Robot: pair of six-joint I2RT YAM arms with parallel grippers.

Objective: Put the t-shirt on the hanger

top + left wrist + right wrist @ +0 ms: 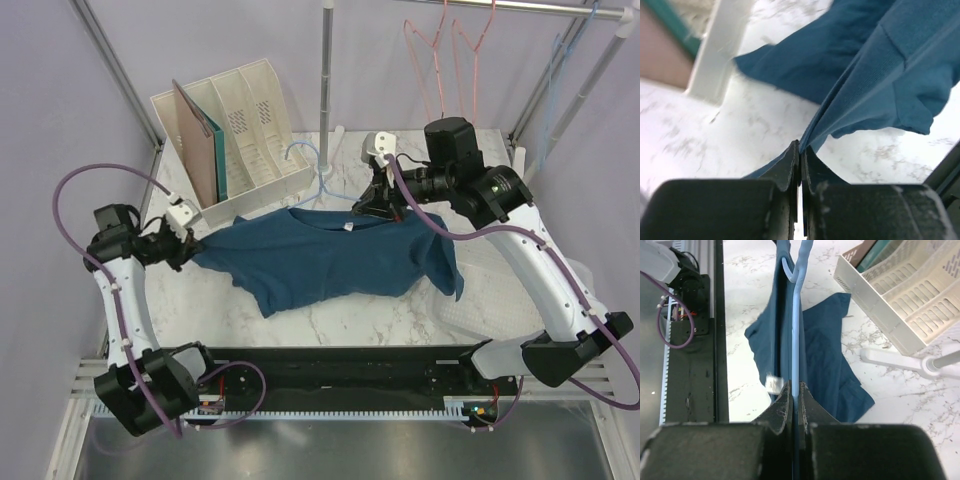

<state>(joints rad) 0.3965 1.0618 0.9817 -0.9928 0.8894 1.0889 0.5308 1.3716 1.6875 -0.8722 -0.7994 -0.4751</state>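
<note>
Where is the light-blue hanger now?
In the top view, the hanger lies centre-back, between the white rack and the right gripper, which pinches its wire at the t-shirt's collar.

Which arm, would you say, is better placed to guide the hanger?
Probably right: the right tool grips the thin light-blue wire hanger; the left tool pinches the dark teal cotton t-shirt.

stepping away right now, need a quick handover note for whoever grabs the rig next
Grippers: left gripper is shut on one side edge of the t-shirt, fabric stretched. The right gripper is shut on the hanger wire at the collar, with shirt fabric beside it.
Things: shirt is held up off the table, stretched between the grippers, and the hanger hook sticks out past the collar.
Done: both are gripped.
Left: seat the shoulders on the hanger. How far in it sits cannot be told.
</note>
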